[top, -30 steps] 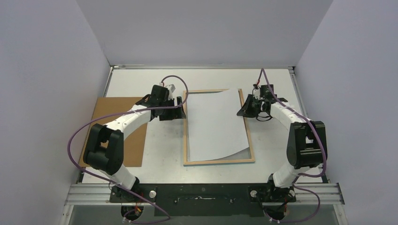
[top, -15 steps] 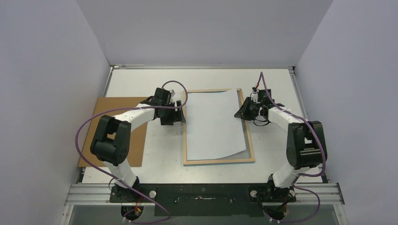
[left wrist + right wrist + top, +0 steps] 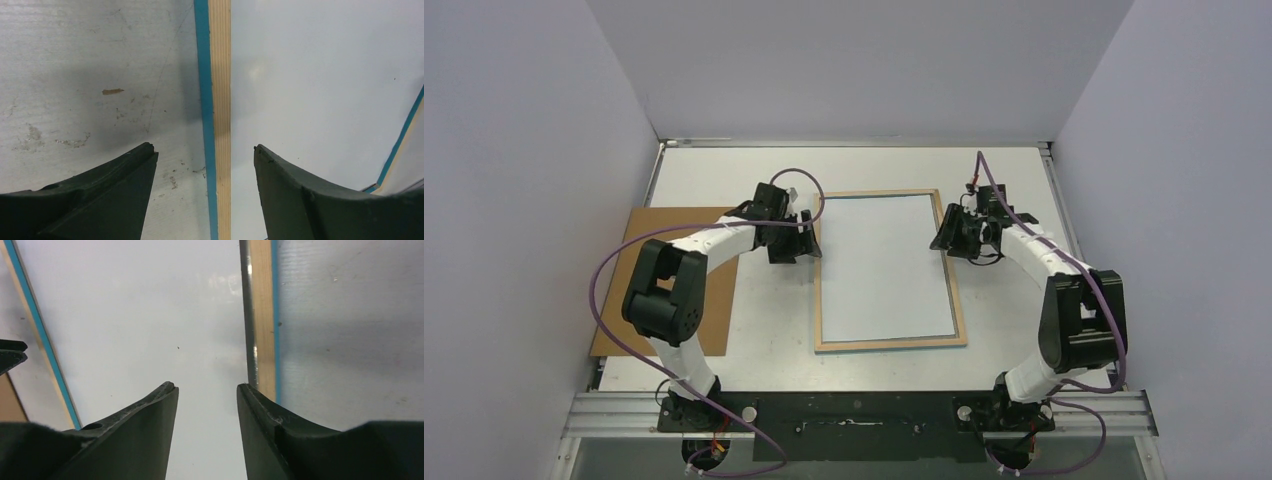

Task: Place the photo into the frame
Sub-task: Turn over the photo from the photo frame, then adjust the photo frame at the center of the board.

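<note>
the left pincer [image 3: 794, 242] hangs low over the bench [image 3: 724, 175] with its fingers spread wide and nothing gripped between them. in the left wrist view this pincer [image 3: 202, 147] straddles one long rail of the frame [image 3: 220, 75]: the rail's wood-coloured back and thin blue edge run straight through the gap, the left finger [image 3: 115, 185] stands over the scuffed bench [image 3: 75, 50], and the right finger [image 3: 300, 195] stands over the photo [image 3: 325, 75]. the photo [image 3: 886, 265] lies flat inside the frame [image 3: 889, 343], plain white side up, between the 2 pincers, its edges close along the rails. the right pincer [image 3: 946, 238] sits at the opposite long rail, facing the left one across the sheet, its fingers parted by a moderate gap and empty. in the right wrist view the gap of this pincer [image 3: 206, 385] is over the photo [image 3: 140, 315], just inside the rail of the frame [image 3: 261, 315]; its left finger [image 3: 130, 435] is over the white sheet, its right finger [image 3: 280, 435] covers the near part of that rail, and the bench [image 3: 350, 315] lies just beyond the rail's blue edge. whether either pincer touches the sheet or rail i cannot tell. a plain brown backing board [image 3: 717, 310] lies flat on the bench on the outer side of the left pincer, partly beneath that arm and apart from the frame.
</note>
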You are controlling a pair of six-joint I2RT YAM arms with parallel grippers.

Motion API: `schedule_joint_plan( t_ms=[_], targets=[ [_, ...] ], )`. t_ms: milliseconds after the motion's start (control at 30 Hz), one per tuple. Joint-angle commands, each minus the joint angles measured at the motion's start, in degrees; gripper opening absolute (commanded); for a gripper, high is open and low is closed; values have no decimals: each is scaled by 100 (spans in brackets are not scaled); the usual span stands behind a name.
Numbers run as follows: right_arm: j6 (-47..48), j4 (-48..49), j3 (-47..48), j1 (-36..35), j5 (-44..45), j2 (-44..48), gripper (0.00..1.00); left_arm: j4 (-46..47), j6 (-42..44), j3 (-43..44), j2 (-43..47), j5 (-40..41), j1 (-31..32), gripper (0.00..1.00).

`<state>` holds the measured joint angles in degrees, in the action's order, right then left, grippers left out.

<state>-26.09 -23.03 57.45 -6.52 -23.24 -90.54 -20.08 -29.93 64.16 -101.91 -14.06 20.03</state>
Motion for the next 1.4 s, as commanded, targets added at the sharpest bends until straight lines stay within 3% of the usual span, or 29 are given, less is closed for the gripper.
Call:
schedule_joint_plan(
  t_ms=[0, 167, 400, 667, 867, 1033, 1167, 1367],
  targets=[
    [401, -461, 357, 2, 973, 567, 50, 5, -52, 374, -280, -166, -34, 69],
    [387, -680, 346, 9, 1786, 573, 71, -103, -79, 553, -566, -243, -34, 67],
    [-1, -316, 80, 14, 1426, 104, 82, 30, -206, 710, -849, -578, -34, 65],
    [-212, 125, 101, 19, 662, -710, 83, -442, -243, 1176, -1218, -295, -26, 59],
    [-207, 360, 132, -4, 135, -973, 81, -62, -302, 1336, -1295, -864, -26, 58],
    [-285, 610, 220, -33, -148, -1097, 73, 179, -361, 1528, -1422, -1225, -32, 58],
    [-391, 802, 333, -36, -275, -1150, 65, 491, -369, 1689, -1486, -1511, -34, 58],
    [-429, 707, 578, -25, 192, -1005, 66, 385, -16, 2263, -1636, -1629, -34, 58]
  ],
)
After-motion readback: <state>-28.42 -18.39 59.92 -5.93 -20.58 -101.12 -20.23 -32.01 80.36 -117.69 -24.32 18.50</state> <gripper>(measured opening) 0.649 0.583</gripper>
